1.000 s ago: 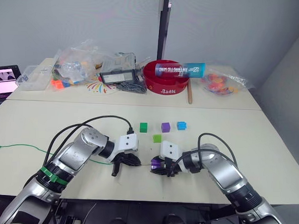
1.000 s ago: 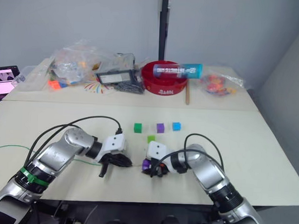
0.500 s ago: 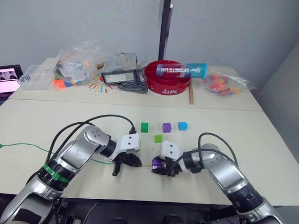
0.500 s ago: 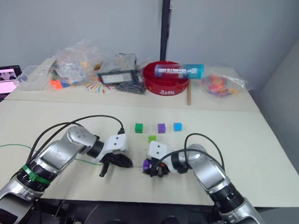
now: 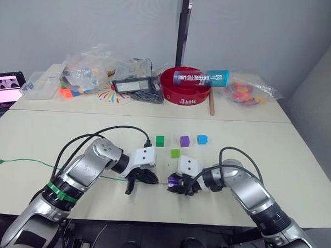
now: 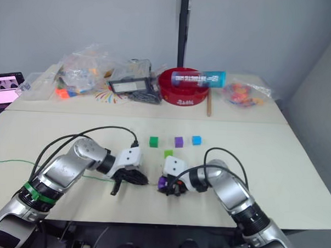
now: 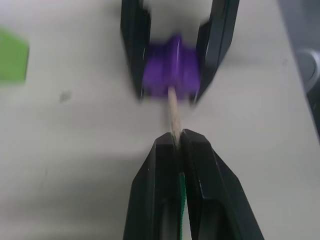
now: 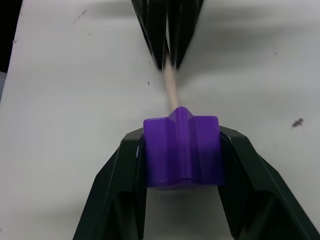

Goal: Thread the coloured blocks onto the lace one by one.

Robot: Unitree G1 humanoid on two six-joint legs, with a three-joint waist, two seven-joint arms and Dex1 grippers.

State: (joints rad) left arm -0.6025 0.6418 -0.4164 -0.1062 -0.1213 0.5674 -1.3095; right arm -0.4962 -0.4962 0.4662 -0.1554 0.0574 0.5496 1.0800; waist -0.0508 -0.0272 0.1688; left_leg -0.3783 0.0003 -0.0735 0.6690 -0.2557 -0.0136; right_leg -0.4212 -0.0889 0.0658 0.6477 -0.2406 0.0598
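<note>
The left gripper (image 7: 176,142) is pinching the lace (image 7: 173,114) just behind its pale tip, jaws closed on it. The right gripper (image 8: 181,150) is clamping a purple block (image 8: 182,149) between its jaws, and the tip is touching the block's near face.

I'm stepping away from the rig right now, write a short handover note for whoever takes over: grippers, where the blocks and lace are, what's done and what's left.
Left gripper: shut on the lace's pale tip, near the front of the table.
Right gripper: shut on a purple block, facing the left one.
The tip touches the near face of that block; whether it has entered the hole cannot be told.
The lace trails toward the robot's left across the table.
Loose, beyond the grippers: dark green block, second purple block, blue block, light green block.
Done: no block seen on the cord.
Left: push the tip through, slide the block along, then thread the other four.
</note>
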